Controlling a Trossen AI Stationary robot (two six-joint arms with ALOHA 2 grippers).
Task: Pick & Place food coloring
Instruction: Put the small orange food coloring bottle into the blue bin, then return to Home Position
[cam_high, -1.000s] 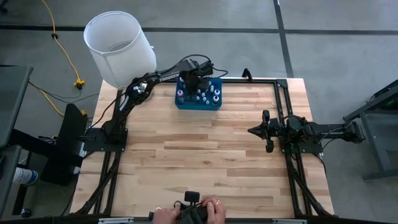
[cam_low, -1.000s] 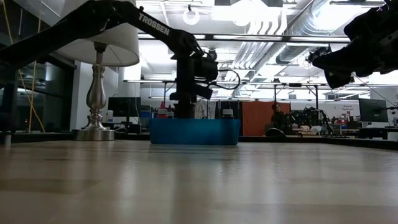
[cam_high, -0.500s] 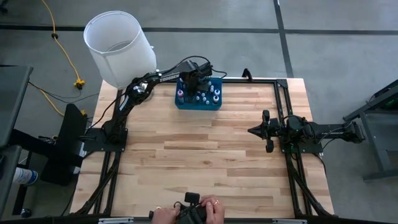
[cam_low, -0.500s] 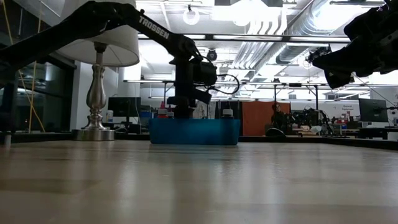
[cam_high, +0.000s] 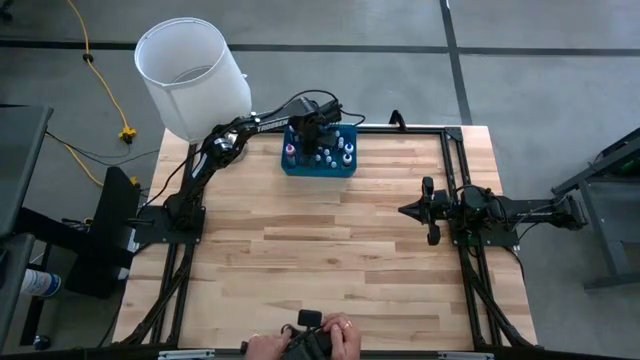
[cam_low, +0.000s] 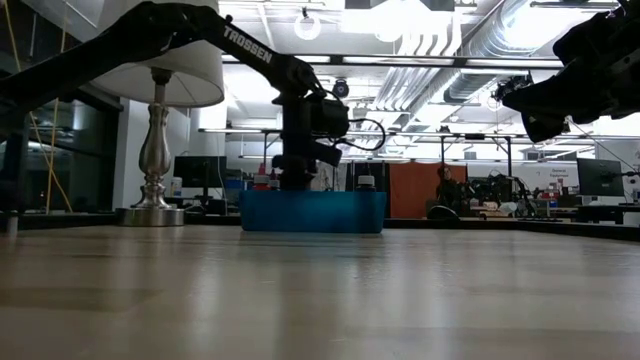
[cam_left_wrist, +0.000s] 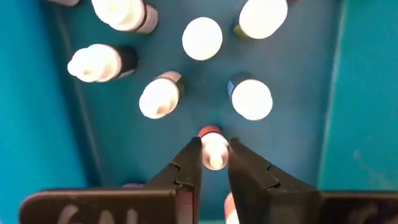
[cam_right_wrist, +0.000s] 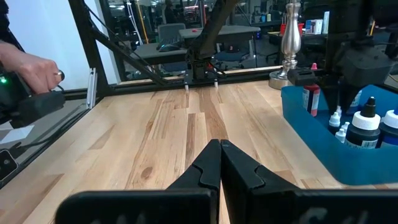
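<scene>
Blue bin (cam_high: 318, 166) under left gripper (cam_left_wrist: 214, 157); fingers flank white-capped food coloring bottle (cam_left_wrist: 213, 147) standing in bin, contact unclear, grip not confirmed. Step: likely reaching in to grasp. Next: close on bottle, avoid neighbouring bottles. Right gripper (cam_right_wrist: 220, 163) clenched, idle, well apart.

A lamp (cam_low: 155, 140) with a white shade and a shiny metal base stands at the far-left corner of the pale wooden table (cam_high: 330, 260), and everything else spreads out from it. Beyond the lamp, the low view shows a large open workshop with ceiling ducts (cam_low: 470, 40), bright overhead lights, desks with monitors (cam_low: 600, 178) and an orange partition (cam_low: 410, 190). Below the lamp, the grey concrete floor (cam_high: 330, 22) carries dark seam lines and a yellow cable (cam_high: 100, 75) trailing off to the lamp's left.
</scene>
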